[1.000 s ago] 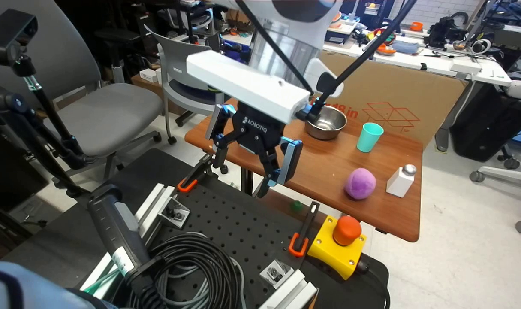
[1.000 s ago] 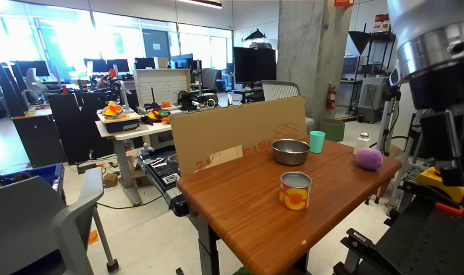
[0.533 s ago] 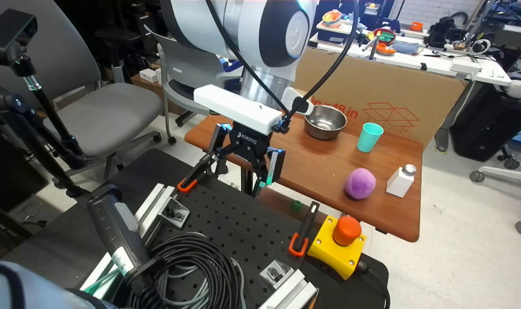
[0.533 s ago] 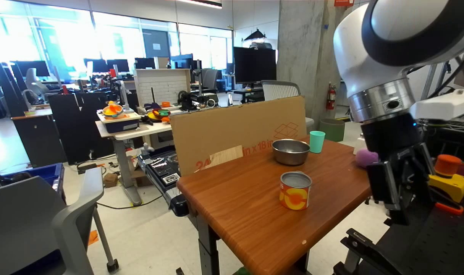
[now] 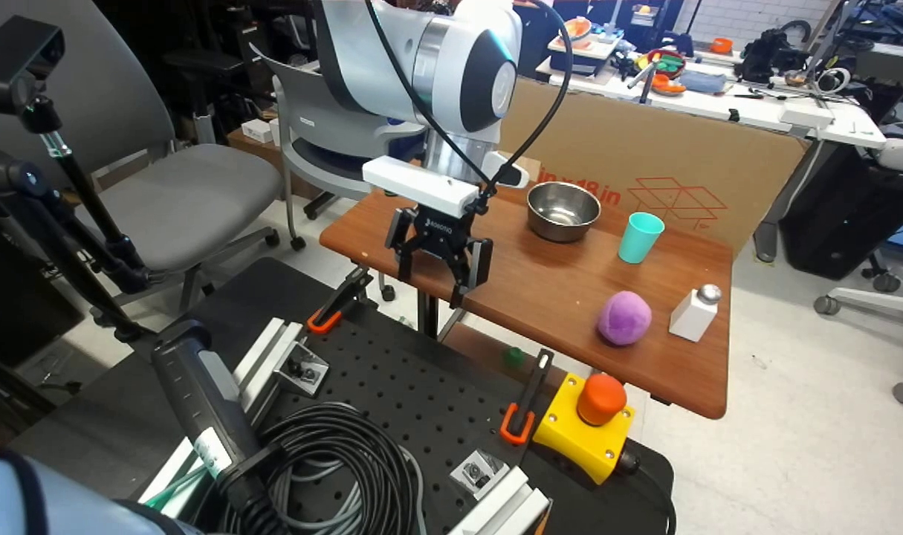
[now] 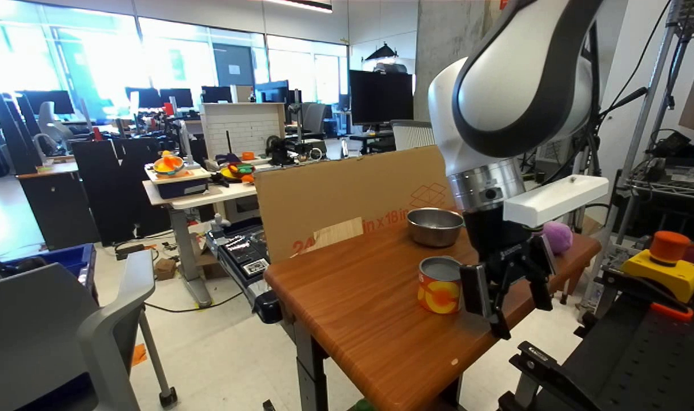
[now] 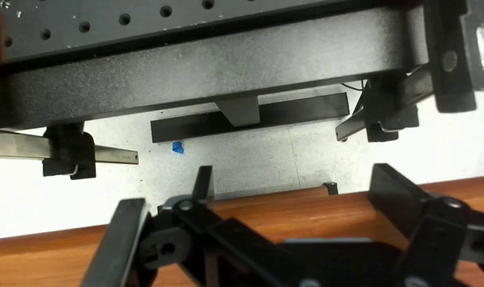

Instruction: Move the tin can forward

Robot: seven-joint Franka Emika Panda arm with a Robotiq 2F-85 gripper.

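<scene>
The tin can (image 6: 440, 288) stands upright on the wooden table (image 6: 352, 291), with an orange and yellow label and an open silver rim. In an exterior view my gripper (image 5: 432, 281) hides most or all of the can. My gripper (image 6: 521, 311) is open and empty, pointing down above the table's near edge. One finger overlaps the can's right edge in that view; whether they touch I cannot tell, but it looks apart. In the wrist view the open fingers (image 7: 293, 187) span the table edge and floor; the can is out of view.
A steel bowl (image 5: 562, 215) stands at the table's back, with a teal cup (image 5: 641, 239), a purple ball (image 5: 624, 318) and a white shaker (image 5: 695, 315) farther along. A cardboard sheet (image 6: 352, 194) stands behind. A yellow stop box (image 5: 585, 431) and clamps (image 5: 522, 416) edge the black bench.
The arm has swung over toward the table and the tin can; the gripper is now just beside the can in an exterior view. The gripper stayed open. The can and other objects have not moved.
</scene>
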